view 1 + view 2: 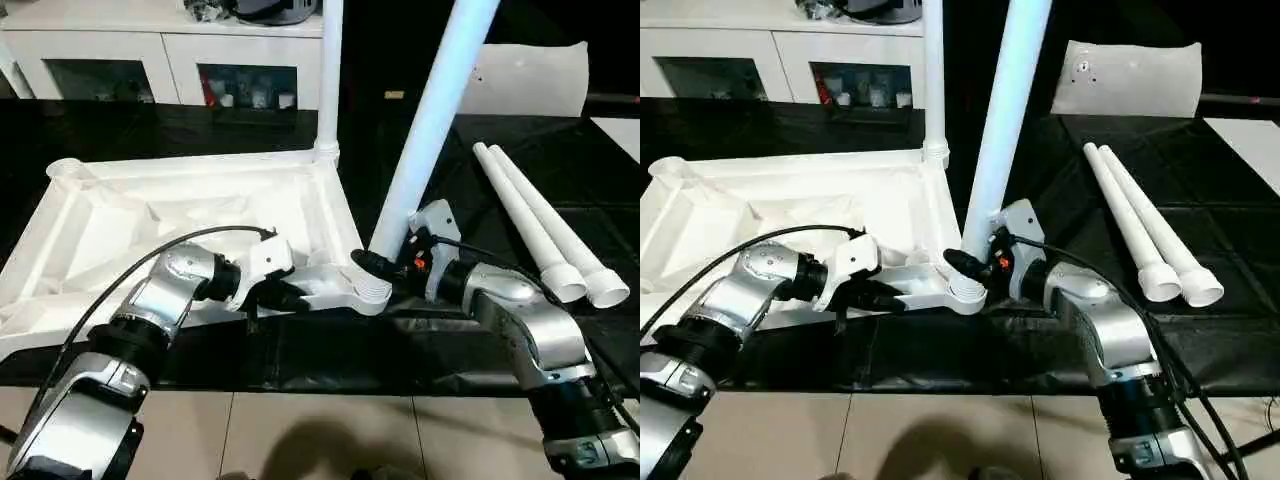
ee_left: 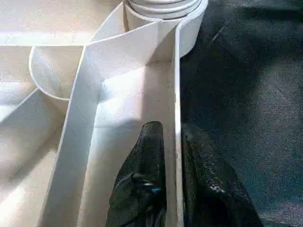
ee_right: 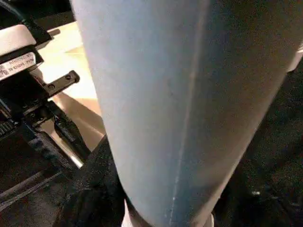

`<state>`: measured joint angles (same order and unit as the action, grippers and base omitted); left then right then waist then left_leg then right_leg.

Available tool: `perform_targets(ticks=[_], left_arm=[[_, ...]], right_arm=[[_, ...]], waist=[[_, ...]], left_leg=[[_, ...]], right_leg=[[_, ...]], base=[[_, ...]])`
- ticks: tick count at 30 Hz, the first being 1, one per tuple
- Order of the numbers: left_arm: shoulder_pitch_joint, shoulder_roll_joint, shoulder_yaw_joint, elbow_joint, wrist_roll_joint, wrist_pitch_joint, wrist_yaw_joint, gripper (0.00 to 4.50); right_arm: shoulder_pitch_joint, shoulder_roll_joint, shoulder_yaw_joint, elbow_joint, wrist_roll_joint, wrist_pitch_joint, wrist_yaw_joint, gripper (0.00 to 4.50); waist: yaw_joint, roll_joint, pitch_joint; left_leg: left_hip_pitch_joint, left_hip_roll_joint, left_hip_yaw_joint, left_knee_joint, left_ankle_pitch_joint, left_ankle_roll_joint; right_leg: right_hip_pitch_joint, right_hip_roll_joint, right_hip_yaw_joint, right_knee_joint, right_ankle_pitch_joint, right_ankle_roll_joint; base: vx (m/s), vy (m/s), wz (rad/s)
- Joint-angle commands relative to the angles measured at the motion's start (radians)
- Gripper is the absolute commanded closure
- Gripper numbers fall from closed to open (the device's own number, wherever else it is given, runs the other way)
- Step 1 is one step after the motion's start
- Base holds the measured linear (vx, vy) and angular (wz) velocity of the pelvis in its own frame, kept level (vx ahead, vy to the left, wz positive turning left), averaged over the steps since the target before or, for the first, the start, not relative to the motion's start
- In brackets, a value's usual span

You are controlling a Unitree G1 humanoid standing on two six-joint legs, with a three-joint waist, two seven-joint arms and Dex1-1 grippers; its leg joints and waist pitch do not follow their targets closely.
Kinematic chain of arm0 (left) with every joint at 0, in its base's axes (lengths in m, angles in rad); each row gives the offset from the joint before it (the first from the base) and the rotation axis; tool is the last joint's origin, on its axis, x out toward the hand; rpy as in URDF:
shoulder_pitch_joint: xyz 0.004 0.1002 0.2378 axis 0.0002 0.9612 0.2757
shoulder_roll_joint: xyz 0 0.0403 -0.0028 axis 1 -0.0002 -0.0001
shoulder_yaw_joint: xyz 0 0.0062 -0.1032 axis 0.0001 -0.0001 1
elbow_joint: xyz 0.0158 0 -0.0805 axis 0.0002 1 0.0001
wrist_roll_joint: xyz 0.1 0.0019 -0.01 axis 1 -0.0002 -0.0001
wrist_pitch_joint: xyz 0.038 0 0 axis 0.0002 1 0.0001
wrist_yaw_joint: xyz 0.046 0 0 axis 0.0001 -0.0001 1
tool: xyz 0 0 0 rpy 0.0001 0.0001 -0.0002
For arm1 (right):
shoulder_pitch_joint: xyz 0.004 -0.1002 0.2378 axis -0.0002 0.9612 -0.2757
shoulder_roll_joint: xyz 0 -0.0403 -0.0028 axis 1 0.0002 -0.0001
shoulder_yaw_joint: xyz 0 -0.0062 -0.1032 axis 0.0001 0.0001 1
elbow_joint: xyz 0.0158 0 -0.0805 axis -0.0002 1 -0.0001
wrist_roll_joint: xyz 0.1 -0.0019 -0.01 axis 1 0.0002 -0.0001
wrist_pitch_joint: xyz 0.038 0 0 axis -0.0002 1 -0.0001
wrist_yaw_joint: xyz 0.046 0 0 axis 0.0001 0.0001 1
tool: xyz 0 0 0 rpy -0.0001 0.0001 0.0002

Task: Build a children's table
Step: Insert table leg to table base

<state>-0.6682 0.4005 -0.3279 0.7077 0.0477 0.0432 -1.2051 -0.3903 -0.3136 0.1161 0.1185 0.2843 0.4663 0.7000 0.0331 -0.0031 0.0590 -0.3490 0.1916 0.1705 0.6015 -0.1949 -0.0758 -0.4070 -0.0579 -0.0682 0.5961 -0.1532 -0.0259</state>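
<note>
Upside down on the black table [image 1: 300, 350]: tabletop [image 1: 180, 215], ribs up, filling the nine o'clock half of the head view. One leg [image 1: 329, 70] already standing in the far corner socket, up at twelve. Second leg [image 1: 430, 115] tilted, foot at the near corner socket [image 1: 365, 285], not yet seated by the look of it. Two spare legs [image 1: 540, 215] lying side by side at three o'clock, well apart from the work.

Left pincer [image 1: 285, 293] pinching the tabletop's near edge wall, one finger [image 2: 144, 179] inside, the other outside. Right pincer [image 1: 395, 262] clamped round the tilted leg, low down near its foot.

Judging the feel: hollow plastic, light, stiff, smooth and likely slippery, so a long leg held low will want to lever and twist. Best grip close to the foot, as here, with the tabletop braced at its wall.

Left wrist view gives the wall squeezed between the fingers, hidden from the head. Right wrist view gives the leg close up with the left pincer beyond. Head view alone gives the tilt.
</note>
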Motion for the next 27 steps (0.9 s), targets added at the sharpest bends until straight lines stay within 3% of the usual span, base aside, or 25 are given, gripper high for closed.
perform_targets(ticks=[1,3,7,8,15,16,27], left_arm=[[-0.011,-0.001,-0.006,0.040,0.036,0.008,0.044,3.63],[-0.015,-0.006,-0.006,0.044,0.033,0.013,0.044,3.63],[-0.027,-0.033,0.023,0.061,0.001,0.008,0.049,3.63],[-0.028,-0.037,0.027,0.063,-0.005,-0.001,0.048,3.90],[-0.034,-0.039,0.017,0.087,0.004,-0.018,0.027,4.34],[-0.036,-0.033,0.011,0.098,0.017,-0.039,0.022,4.40],[-0.036,-0.002,0.011,0.087,0.003,-0.094,-0.070,4.50]], right_arm=[[0.021,0.005,0.009,0.002,-0.003,0.017,-0.001,2.59],[0.023,0.007,0.009,0.002,-0.003,0.015,-0.001,2.59],[0.026,0.010,0.009,-0.001,-0.001,0.011,-0.003,2.59],[0.027,0.011,0.009,-0.001,-0.002,0.011,-0.003,2.59],[0.027,0.013,0.010,-0.001,-0.003,0.010,-0.003,2.59],[0.027,0.016,0.009,-0.002,-0.005,0.010,-0.001,2.59],[0.015,0.015,0.013,0.020,0.005,0.002,0.032,2.59]], waist=[[0.003,0.001,-0.063],[0.002,0.007,-0.062],[0.003,0.002,-0.063],[0.004,0.001,-0.064],[0.004,0.003,-0.065],[0.003,-0.001,-0.065],[0.004,-0.001,-0.064]], left_leg=[[0.004,0.023,-0.009,-0.071,-0.239,0.023],[0.005,0.025,-0.012,-0.073,-0.254,0.019],[0.005,0.023,-0.011,-0.071,-0.256,0.023],[0.003,0.022,-0.011,-0.071,-0.248,0.025],[0.002,0.025,-0.013,-0.074,-0.247,0.029],[0.001,0.025,-0.013,-0.074,-0.246,0.030],[0.000,0.025,-0.013,-0.075,-0.244,0.032]], right_leg=[[0.046,-0.074,0.042,-0.101,-0.503,-0.105],[0.046,-0.075,0.040,-0.102,-0.516,-0.101],[0.046,-0.076,0.040,-0.106,-0.528,-0.096],[0.047,-0.076,0.039,-0.106,-0.526,-0.096],[0.047,-0.078,0.040,-0.104,-0.517,-0.096],[0.047,-0.077,0.041,-0.103,-0.510,-0.099],[0.046,-0.080,0.040,-0.106,-0.539,-0.086]], base=[[0.000,0.000,0.00],[0.000,0.000,0.00],[0.000,0.000,0.00],[0.000,0.000,0.00],[0.000,0.000,0.00],[0.000,0.000,0.00],[0.000,0.000,0.00]])
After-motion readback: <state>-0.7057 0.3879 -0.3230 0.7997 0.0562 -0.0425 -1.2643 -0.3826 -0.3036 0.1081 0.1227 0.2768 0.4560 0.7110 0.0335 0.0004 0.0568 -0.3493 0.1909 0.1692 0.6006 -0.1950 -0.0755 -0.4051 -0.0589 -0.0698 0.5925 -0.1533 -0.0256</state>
